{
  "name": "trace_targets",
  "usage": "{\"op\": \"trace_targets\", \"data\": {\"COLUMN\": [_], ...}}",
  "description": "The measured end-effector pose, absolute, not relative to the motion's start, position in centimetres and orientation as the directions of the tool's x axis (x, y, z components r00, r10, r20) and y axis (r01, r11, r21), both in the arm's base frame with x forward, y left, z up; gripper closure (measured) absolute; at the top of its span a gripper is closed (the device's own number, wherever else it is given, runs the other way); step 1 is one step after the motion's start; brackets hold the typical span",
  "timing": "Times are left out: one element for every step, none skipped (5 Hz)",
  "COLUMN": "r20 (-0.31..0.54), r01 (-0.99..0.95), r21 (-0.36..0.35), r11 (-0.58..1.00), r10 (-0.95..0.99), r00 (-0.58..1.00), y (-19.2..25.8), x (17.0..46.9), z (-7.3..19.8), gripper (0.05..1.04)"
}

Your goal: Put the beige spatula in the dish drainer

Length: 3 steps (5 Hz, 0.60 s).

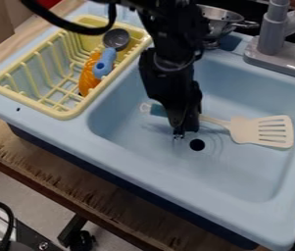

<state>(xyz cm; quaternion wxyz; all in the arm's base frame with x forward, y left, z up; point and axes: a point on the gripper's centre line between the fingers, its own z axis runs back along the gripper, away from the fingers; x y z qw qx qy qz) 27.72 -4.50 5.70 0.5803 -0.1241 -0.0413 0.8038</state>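
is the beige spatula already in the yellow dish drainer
No, the beige spatula lies in the blue sink basin, to the side of the yellow dish drainer.

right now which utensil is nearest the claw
The slotted beige spatula, in the sink by the claw; the blue-handled one is farther off, in the yellow drainer.

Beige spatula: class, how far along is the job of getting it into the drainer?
Done: the end effector is at the spatula. In hand: apparently the grasp; whether it holds is unclear. Left: lifting and placing, since the spatula is in the sink, outside the yellow drainer.
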Motion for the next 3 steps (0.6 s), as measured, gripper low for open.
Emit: {"op": "trace_targets", "data": {"r20": [-0.145,-0.131,-0.107], "r01": [-0.941,-0.960,-0.966], "r21": [-0.196,-0.197,-0.226], "r11": [-0.275,-0.199,-0.124], "r10": [0.958,0.976,0.989], "r00": [-0.249,-0.175,-0.102], "y": [-4.49,-4.22,-4.04], "x": [27.65,27.82,27.96], "z": [5.36,5.69,6.19], "gripper": [0.548,0.249,0.075]}}
